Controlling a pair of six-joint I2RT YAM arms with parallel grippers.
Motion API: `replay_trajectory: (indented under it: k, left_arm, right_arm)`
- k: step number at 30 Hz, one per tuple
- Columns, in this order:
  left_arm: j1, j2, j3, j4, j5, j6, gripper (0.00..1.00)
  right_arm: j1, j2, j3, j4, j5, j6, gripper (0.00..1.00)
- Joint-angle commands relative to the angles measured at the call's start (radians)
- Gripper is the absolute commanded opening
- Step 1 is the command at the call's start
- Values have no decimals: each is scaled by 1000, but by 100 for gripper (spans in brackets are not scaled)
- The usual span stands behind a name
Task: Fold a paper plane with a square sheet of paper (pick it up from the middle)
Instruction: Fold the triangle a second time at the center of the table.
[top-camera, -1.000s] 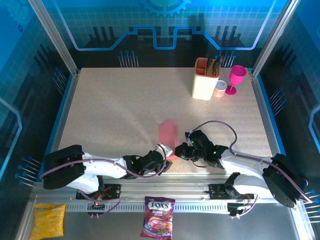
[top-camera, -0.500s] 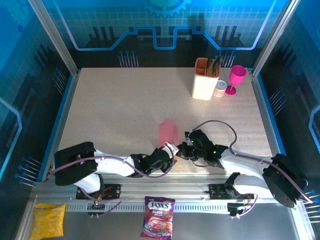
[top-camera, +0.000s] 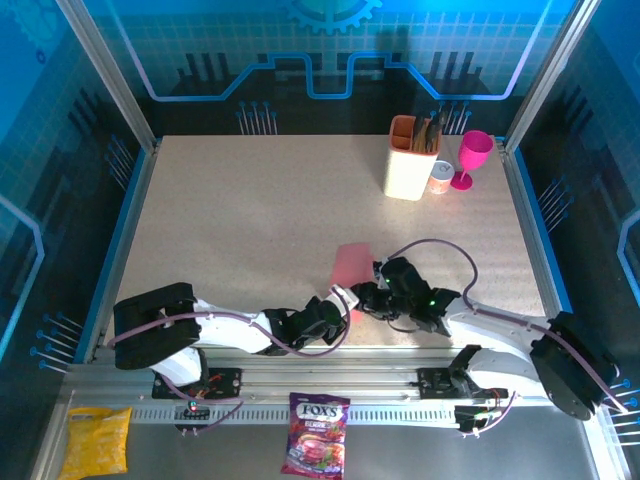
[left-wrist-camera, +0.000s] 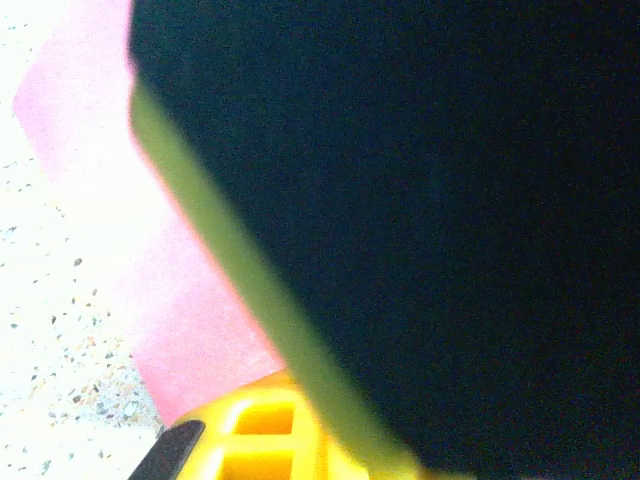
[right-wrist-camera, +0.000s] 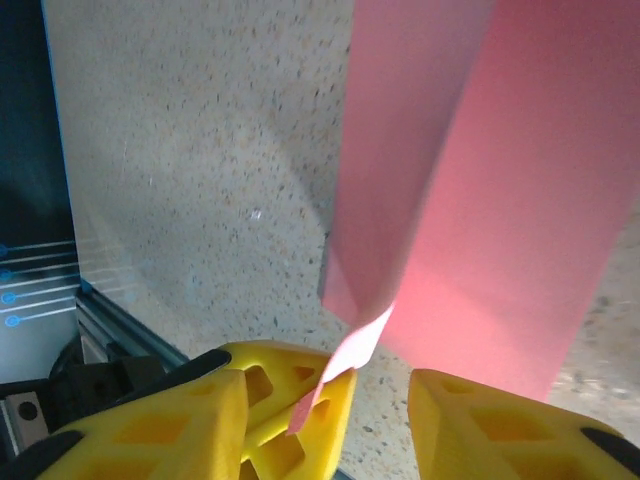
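The paper plane is a folded salmon-pink strip near the table's front middle, leaning up and to the right. My left gripper is at its near end. In the right wrist view the left gripper's yellow fingers are pinched together on the lower tip of the paper plane. My right gripper stands open, one finger on each side of that tip, with its pads off the paper. The left wrist view is mostly dark blur, with the pink paper plane at the left and one yellow finger below it.
A cream holder with tools, a small can and a magenta goblet stand at the back right. A candy bag and a yellow packet lie on the metal ledge in front of the arm bases.
The left gripper moved right to the paper's near end and shut on it. The right gripper opened and let go. The paper now leans further right.
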Motion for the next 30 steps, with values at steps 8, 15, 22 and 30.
replay_trajectory:
  k: [8,15,22,30]
  left_arm:
    - [-5,-20,30,-34,23,16,0]
    - [-6,-10,89,-109,60,33,0]
    - [-5,24,155,-178,111,45,0]
    - [-6,53,182,-210,140,51,0]
  right_arm:
    - [-207,-37,88,-187,-79,-180,53]
    - [-228,56,190,-197,-95,-258,41]
    - [-228,91,219,-177,-129,-281,15]
    - [-231,158,271,-179,-176,-342,9]
